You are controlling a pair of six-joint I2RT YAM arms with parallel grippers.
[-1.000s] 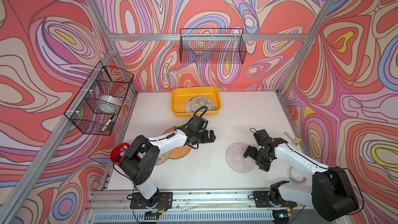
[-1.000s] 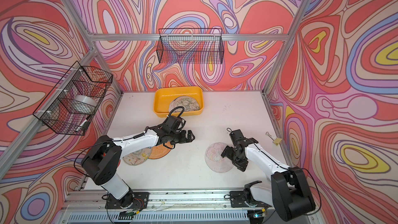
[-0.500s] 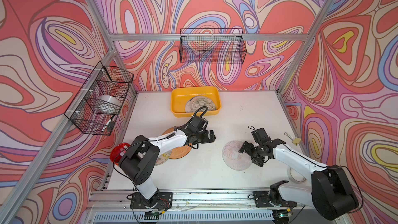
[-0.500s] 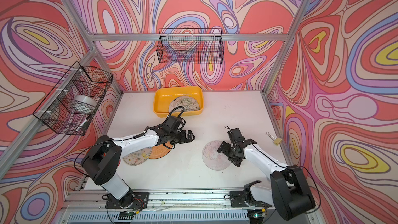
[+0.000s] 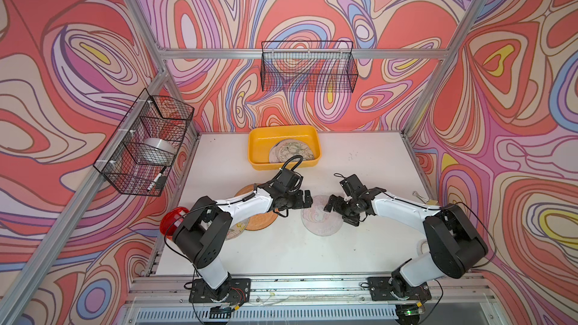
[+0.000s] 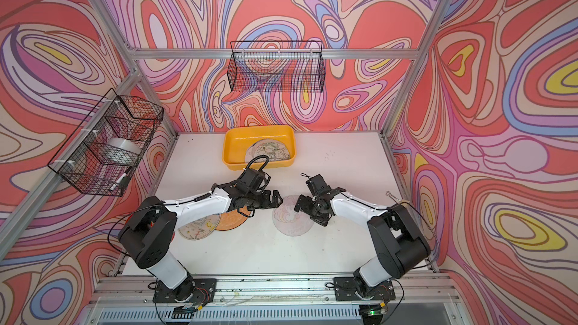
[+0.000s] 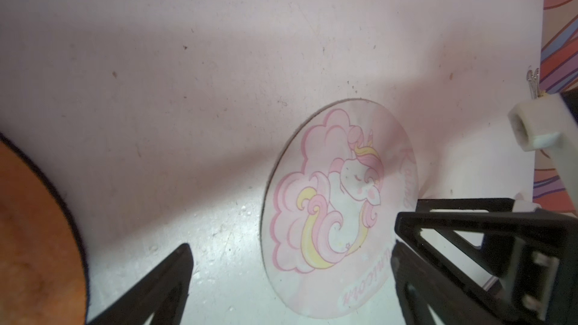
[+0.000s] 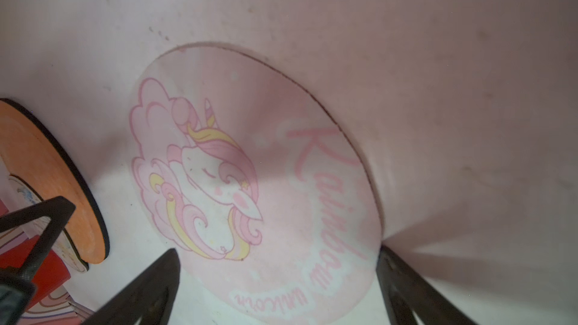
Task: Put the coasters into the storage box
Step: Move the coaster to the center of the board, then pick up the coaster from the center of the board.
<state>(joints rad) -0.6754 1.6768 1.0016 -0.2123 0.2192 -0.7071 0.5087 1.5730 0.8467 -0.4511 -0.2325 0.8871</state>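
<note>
- Right wrist view: the thin round pink coaster printed with a unicorn (image 8: pixel 250 182) is seen lying flat on the white desk (image 8: pixel 438 57). The right pincer (image 8: pixel 278 249) is spread wide about the disc's near edge with nothing held. Whether a finger touches the rim cannot be told.
- Left wrist view: the left pincer (image 7: pixel 291 232) is likewise fully spread and empty. One finger is placed over the same coaster's edge, the other over bare desk.
- In both top views the shallow yellow-orange plastic storage box (image 5: pixel 255 148) is found at the back of the desk. The pink coaster is seen in front of it, well apart, between the two pincers, which are turned towards each other.
- Several printed coasters (image 5: pixel 291 154) are already lodged inside the box, overlapped on its floor.
- In front of the box, towards the left arm's side, a plain orange round coaster (image 5: pixel 261 221) and a cream printed coaster (image 5: pixel 236 231) are seen overlapping on the desk, partly hidden under the left arm.
- The task is judged partly done, since at least three discs are counted outside the box.
- The approach from opposite sides is judged to be chosen because little edge is offered for pinching by so thin a disc lying flat. It would probably be steadied or pushed by one pincer so that its rim could be taken by the other.
</note>
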